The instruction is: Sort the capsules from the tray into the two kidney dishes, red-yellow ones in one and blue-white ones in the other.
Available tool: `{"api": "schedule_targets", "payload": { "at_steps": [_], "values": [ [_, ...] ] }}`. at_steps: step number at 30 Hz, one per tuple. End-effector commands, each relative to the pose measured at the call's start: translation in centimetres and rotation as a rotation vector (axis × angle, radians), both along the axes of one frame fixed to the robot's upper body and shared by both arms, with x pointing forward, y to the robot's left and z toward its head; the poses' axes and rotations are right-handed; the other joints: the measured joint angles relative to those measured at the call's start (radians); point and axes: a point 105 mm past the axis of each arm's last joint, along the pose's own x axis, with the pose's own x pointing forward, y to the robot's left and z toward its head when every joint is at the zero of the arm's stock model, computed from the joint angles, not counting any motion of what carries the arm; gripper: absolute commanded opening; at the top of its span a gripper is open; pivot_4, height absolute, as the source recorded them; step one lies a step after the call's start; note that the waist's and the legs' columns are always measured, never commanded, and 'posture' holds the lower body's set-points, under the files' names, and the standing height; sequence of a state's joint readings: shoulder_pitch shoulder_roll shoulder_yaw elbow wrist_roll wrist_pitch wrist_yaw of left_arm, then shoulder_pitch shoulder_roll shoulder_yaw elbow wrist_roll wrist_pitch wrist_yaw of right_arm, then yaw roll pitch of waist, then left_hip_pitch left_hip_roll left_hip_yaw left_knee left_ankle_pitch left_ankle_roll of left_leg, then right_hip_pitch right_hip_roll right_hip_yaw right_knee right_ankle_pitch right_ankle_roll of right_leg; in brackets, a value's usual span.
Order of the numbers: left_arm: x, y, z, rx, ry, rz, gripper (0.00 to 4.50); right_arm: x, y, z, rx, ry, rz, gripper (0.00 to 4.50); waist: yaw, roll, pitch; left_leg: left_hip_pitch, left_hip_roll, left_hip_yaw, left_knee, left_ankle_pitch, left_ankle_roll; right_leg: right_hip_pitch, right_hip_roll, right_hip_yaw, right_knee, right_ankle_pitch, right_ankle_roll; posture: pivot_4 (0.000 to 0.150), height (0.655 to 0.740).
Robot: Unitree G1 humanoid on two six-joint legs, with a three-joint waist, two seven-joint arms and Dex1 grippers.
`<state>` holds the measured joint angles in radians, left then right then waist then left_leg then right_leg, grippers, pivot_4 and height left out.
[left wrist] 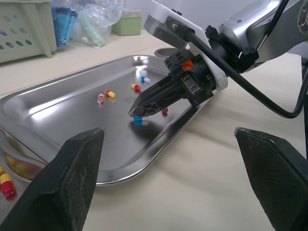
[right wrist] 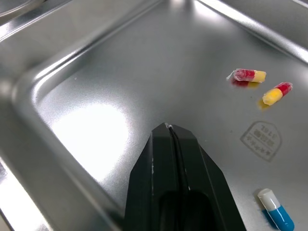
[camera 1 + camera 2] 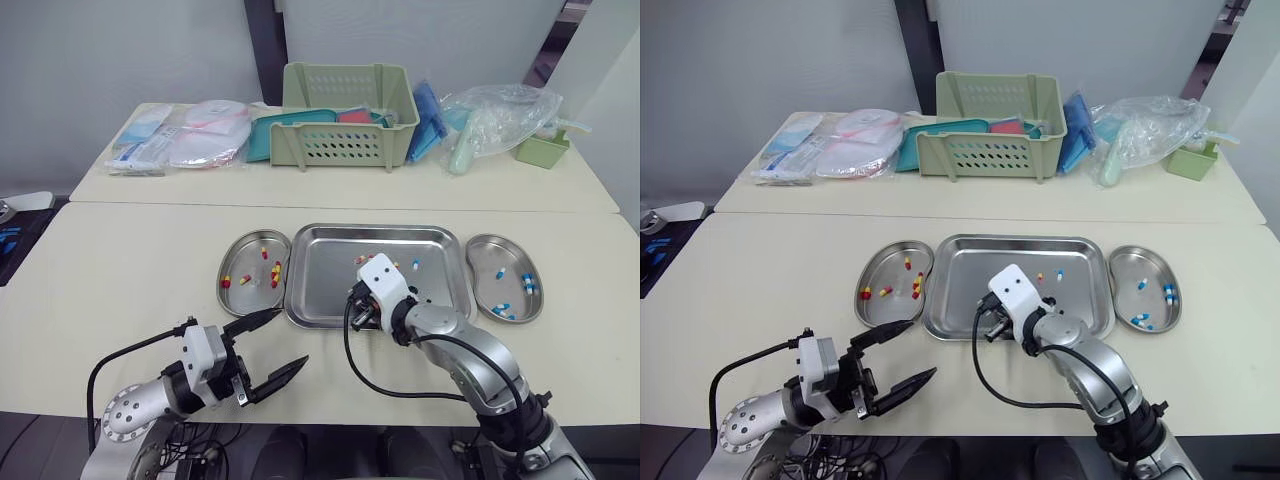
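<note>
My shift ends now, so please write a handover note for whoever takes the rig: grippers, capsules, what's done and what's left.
The left gripper is open and empty, hovering over the table in front of the tray.
The right gripper is shut, tips low inside the tray, nothing seen between them.
Done: the left kidney dish holds red-yellow capsules; the right kidney dish holds blue-white capsules.
Left: several of both colours lie in the tray, including a loose red-yellow pair and a loose blue-white one beside the right gripper.
</note>
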<state>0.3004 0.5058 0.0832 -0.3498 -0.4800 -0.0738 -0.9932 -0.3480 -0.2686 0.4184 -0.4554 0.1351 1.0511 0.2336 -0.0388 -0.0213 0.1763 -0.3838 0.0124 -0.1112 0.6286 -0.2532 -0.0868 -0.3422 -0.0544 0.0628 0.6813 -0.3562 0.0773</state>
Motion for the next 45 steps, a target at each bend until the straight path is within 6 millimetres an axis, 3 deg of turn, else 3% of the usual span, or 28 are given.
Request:
{"api": "schedule_targets", "payload": {
  "at_steps": [1,9,17,30,34,38,45],
  "values": [
    [0.0,-0.2,0.5,-0.009,-0.024,-0.007,4.50,-0.1,0.4,0.3,0.001,-0.017,0.039,0.03,0.000,0.000,0.000,0.000,0.000,0.000,0.000,0.000,0.000,0.000,0.000,0.000,0.000,0.000,0.000,0.150,0.7390],
    [0.2,-0.1,0.6,-0.005,-0.029,-0.005,4.50,0.0,0.4,3.5,0.032,-0.127,0.148,0.03,-0.001,0.000,0.000,0.000,0.000,0.000,0.000,0.000,0.000,0.000,0.000,0.000,0.000,0.000,0.000,0.150,0.7390],
    [0.1,-0.2,0.6,-0.001,-0.028,-0.014,4.50,-1.6,0.0,2.7,-0.028,-0.023,0.254,1.79,0.000,0.000,0.000,-0.001,0.000,0.000,0.000,0.000,0.000,0.000,0.000,0.000,0.000,0.000,0.000,0.150,0.7390],
    [0.1,-0.4,0.7,0.003,-0.032,-0.021,4.50,-0.2,-0.3,0.2,-0.148,-0.007,0.224,1.79,0.000,0.000,0.001,-0.001,0.000,0.000,0.000,0.000,0.000,-0.001,0.000,0.000,0.000,0.000,0.000,0.150,0.7390],
    [0.1,-0.4,0.7,0.002,-0.033,-0.019,4.50,-0.1,-0.2,0.2,-0.145,-0.009,0.224,1.18,0.000,0.000,0.000,-0.001,0.000,0.000,0.000,0.000,0.000,0.000,0.000,0.000,0.000,0.000,0.000,0.150,0.7390],
    [0.1,-0.4,0.6,0.003,-0.031,-0.019,4.50,-0.1,-0.1,0.6,-0.143,-0.021,0.239,0.13,0.000,0.000,0.000,-0.001,0.000,0.000,0.000,0.000,0.000,0.000,0.000,0.000,0.000,0.000,0.000,0.150,0.7390],
    [0.2,-0.4,0.7,0.000,-0.029,-0.034,4.50,-0.2,0.6,4.0,-0.097,-0.134,0.311,0.04,0.000,0.001,0.001,-0.001,0.000,0.000,0.000,0.000,0.000,-0.001,0.000,0.000,0.000,0.000,0.000,0.150,0.7390]
  ]
}}
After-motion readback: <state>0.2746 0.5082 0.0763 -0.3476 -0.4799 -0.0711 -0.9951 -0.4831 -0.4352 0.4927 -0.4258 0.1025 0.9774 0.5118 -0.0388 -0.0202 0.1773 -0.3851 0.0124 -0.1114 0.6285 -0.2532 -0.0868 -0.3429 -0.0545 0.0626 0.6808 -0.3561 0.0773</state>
